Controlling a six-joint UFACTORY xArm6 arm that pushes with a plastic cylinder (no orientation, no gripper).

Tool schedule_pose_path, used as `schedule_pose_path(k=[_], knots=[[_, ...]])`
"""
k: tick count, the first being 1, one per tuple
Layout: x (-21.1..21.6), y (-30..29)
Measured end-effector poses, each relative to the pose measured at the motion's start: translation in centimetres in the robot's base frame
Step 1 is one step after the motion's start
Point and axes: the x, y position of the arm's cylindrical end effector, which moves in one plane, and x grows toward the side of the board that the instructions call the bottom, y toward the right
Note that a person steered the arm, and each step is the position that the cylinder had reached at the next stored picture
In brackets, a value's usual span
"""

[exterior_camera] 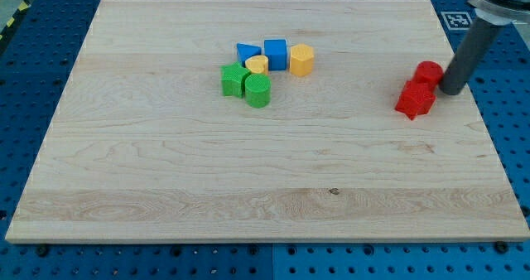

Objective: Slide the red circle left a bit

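The red circle [428, 72] sits near the board's right edge. Touching it on its lower left is a second red block [415, 98] of star-like shape. My tip [452, 90] is on the board just right of the red circle, close to or touching its right side. The dark rod rises from there to the view's top right corner.
A cluster sits at the board's upper middle: a blue triangle [247, 52], a blue cube [276, 54], a yellow hexagon [301, 60], a small yellow block [257, 64], a green star-like block [233, 79] and a green circle [257, 90]. The wooden board [248, 181] lies on a blue pegged table.
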Motion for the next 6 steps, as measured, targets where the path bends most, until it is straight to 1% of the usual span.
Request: schedule_pose_path(k=[1, 2, 3, 5, 6], knots=[[-1.4, -1.4], [-1.4, 2.8], [-3.1, 8.3], [-2.6, 8.3], [-1.5, 5.2]])
